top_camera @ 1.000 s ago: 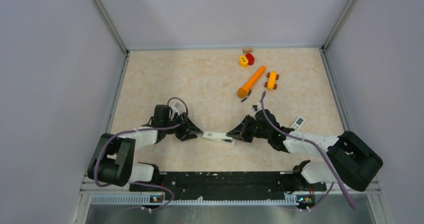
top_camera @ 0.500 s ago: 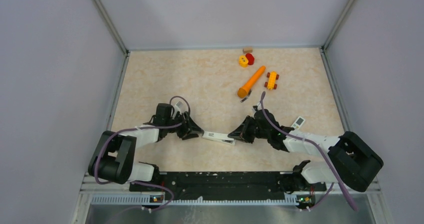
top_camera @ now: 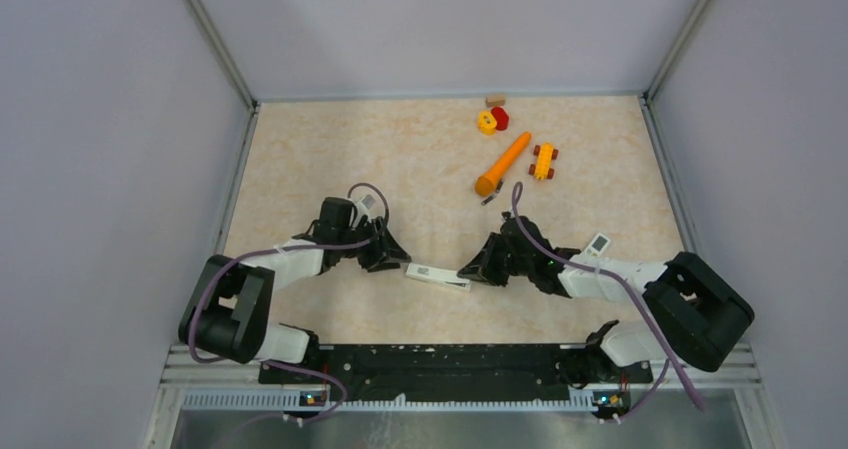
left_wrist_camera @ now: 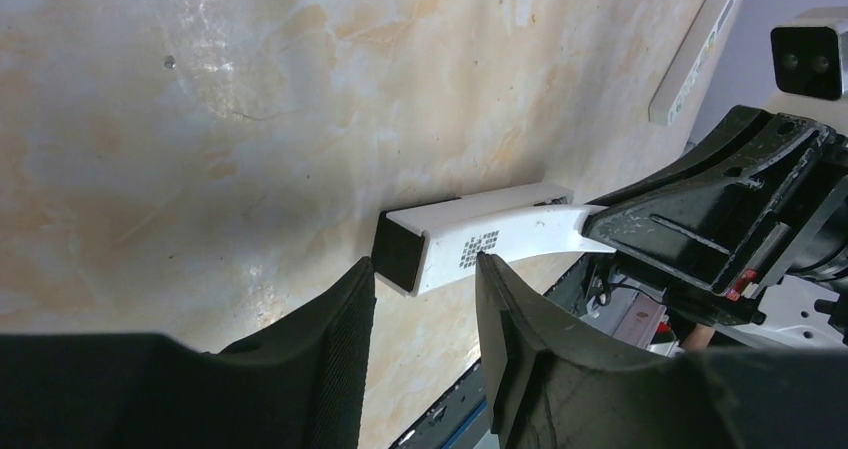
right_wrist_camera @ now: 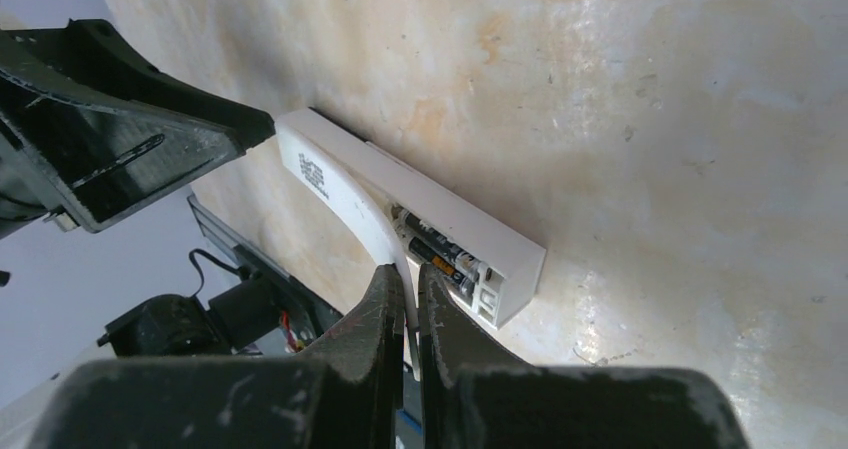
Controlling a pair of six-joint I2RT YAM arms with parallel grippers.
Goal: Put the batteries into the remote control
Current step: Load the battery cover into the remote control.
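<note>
The slim white remote control (top_camera: 437,275) lies on the table between both grippers. In the left wrist view its black end (left_wrist_camera: 397,250) sits just beyond my left gripper (left_wrist_camera: 425,269), which is open, one finger on either side and not clamped. My left gripper (top_camera: 398,261) is at the remote's left end. My right gripper (top_camera: 470,269) is at its right end. In the right wrist view my right gripper (right_wrist_camera: 412,281) is shut on the thin white battery cover (right_wrist_camera: 345,197), which curves up off the remote. Two dark batteries (right_wrist_camera: 440,251) lie in the open compartment.
An orange carrot toy (top_camera: 502,164), a yellow toy car (top_camera: 543,160), a yellow and red toy (top_camera: 491,120) and a small wooden block (top_camera: 495,99) lie at the back right. A shorter white remote (top_camera: 597,245) lies behind my right arm.
My left arm has swung a little to the right and my left gripper has turned a little at the remote's left end. My right gripper has hardly moved and still holds the cover.
</note>
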